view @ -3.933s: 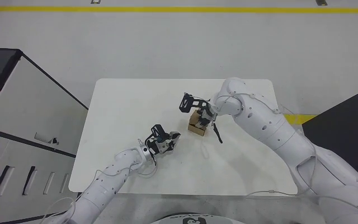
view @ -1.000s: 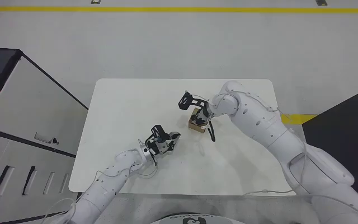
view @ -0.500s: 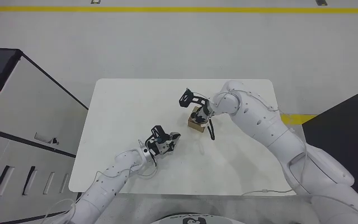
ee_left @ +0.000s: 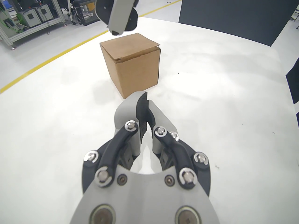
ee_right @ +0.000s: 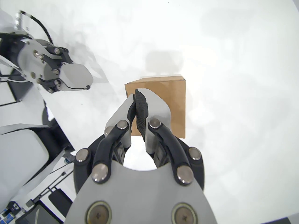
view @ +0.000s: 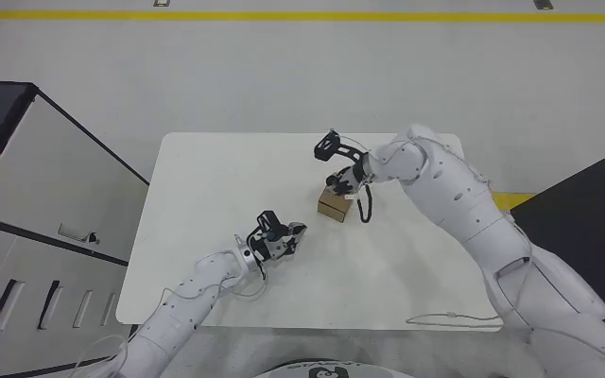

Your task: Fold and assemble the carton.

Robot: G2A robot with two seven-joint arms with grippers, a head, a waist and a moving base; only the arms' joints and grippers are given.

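**Q:** Where is the carton?
**A:** The carton (view: 333, 203) stands upright near the middle of the table (view: 208, 189), free of both grippers. It reads as a closed cube. The flap (ee_left: 129, 45) lies flat on top, with a thin gap along the front seam in the left wrist view.

**Q:** What is the condition of the right gripper?
**A:** The right gripper (ee_right: 139, 94) hangs just above the carton, fingers pressed together with nothing between them. Joined fingers form one blunt tip, suited to pushing a flap down rather than grasping it. No contact with the cardboard is visible.

**Q:** And the left gripper?
**A:** The left gripper (ee_left: 143, 96) sits low over the table, near the carton but apart from it, pointing at a vertical edge. Its fingers are likewise together and empty. Judgement: it is placed as a backstop, ready to brace the carton against sliding.

**Q:** What is the task status?
**A:** Judged near complete. The one step possibly left is pressing the seam home.

**Q:** What is the risk?
**A:** The carton looks light and the table smooth, so an off-centre push may tip or shift it. Apply force straight down over the seam.
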